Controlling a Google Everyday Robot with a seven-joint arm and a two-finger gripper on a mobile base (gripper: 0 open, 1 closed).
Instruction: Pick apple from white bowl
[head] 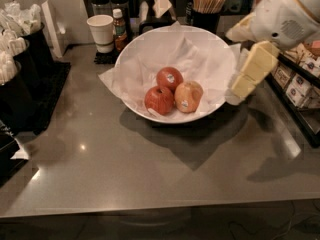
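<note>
At the far left, black holders [15, 79] stuffed with white packets are seen on a grey countertop [130, 174], well to the left of the gripper. Further right, at the back, a small white paper cup [101, 32] is set just beside a small brown bottle [118, 30].

The middle is taken up by the white bowl [167, 119], wide, shallow and lined with crinkled white paper [165, 49]. Three apples are clustered in it, touching one another. Two deep red apples [159, 100] are placed to the left and rear. The apple [188, 96], pale yellow-orange with a small white sticker, is found at the right of the cluster, the nearest of the three to the gripper. It lies to the left of the gripper's tip and apart from it.

Behind the bowl, a dark cup of wooden stir sticks [207, 4] is seen. The gripper [240, 90], pale yellow, is angled down and left from a white arm [287, 14], with its tip by the bowl's right rim. It is spread fully open. At the far right, beyond the gripper, a dark tray of packets [300, 86] is placed.
</note>
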